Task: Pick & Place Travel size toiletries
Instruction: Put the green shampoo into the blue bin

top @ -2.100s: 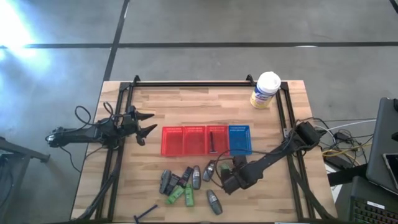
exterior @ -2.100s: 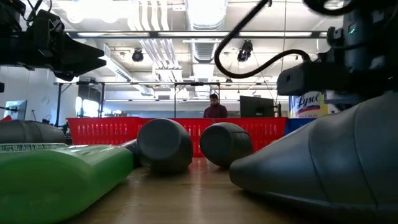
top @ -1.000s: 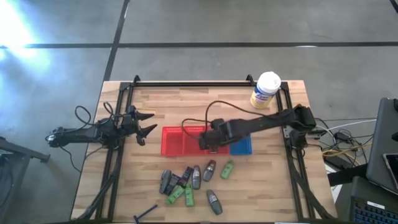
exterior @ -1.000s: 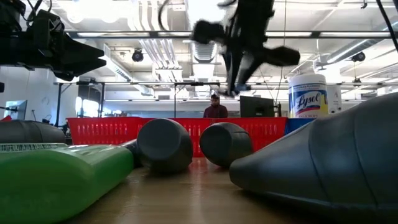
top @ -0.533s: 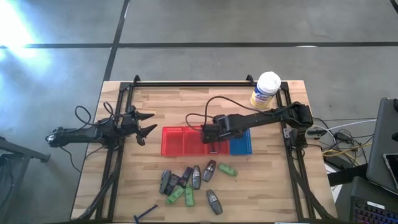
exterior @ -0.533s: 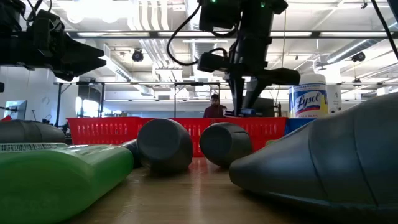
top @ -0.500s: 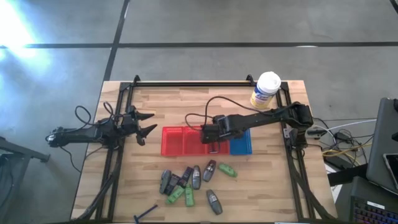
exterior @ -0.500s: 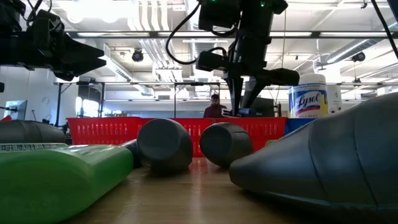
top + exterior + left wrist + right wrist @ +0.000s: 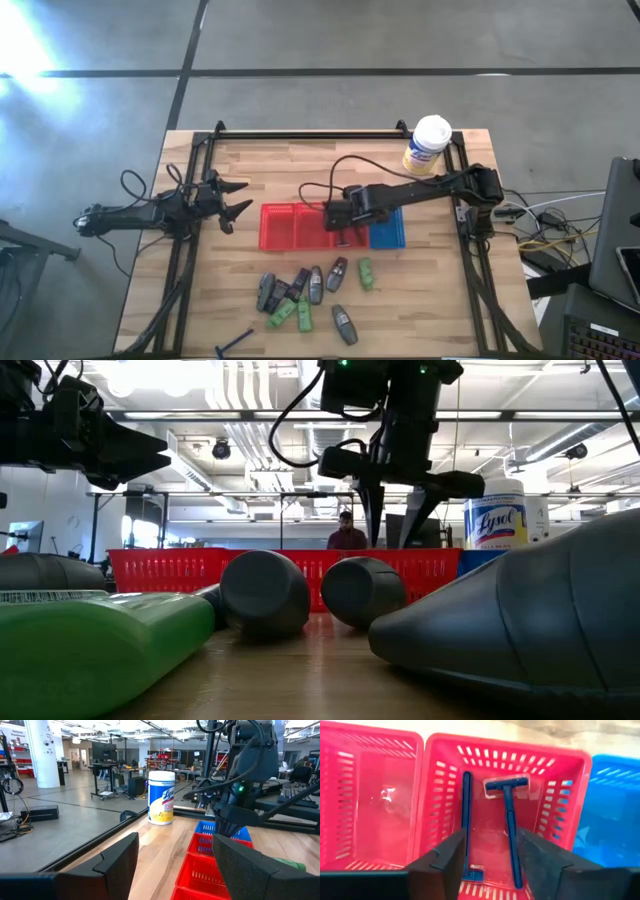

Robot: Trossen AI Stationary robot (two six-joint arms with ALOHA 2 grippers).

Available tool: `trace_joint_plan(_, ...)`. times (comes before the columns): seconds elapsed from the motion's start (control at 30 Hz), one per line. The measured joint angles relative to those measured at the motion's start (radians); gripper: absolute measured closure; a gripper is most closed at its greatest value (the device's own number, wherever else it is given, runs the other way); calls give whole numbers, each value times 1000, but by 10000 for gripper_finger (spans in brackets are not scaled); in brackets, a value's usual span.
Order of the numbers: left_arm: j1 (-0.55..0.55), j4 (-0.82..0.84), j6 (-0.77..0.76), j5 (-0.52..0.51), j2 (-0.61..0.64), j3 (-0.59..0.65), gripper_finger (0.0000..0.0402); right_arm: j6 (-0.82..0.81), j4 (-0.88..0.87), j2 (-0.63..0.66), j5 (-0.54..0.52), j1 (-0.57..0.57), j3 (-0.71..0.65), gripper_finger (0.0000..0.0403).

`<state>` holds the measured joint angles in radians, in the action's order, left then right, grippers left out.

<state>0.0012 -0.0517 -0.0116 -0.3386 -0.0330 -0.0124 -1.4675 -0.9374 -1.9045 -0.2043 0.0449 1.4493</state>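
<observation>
Two razors (image 9: pixel 507 820) in the red basket (image 9: pixel 502 750) are shown only by the right wrist view — right claw (image 9: pixel 345 232) spread above it, left claw (image 9: pixel 236 200) spread off the tabletop (image 9: pixel 300 160).

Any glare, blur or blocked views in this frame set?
High view: blown-out glare at the floor's top-left corner; table evenly lit. Low view: near bottles and green tube fill the foreground, soft and oversized; ceiling lights blown out. Right wrist view: sharp on two razors in the red basket, with a glare spot on the neighbouring basket's floor.
</observation>
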Motion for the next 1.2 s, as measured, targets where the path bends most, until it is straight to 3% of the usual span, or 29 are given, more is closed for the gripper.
trace_joint_plan(0.27, 0, 0, 0, 0, 0, 0, 142, 46, -5, 22, 9, 122, 47, 178)
trace_joint_plan(0.5, 0, 0, 0, 0, 0, 0, 142, -1, 28, 3, 167, 269, 64, 161)
trace_joint_plan(0.73, 0, 0, 0, 0, 0, 0, 142, -84, 204, -64, 277, 362, 64, 128)
trace_joint_plan(1.2, 0, 0, 0, 0, 0, 0, 142, -197, 155, -193, 282, 466, 168, 74)
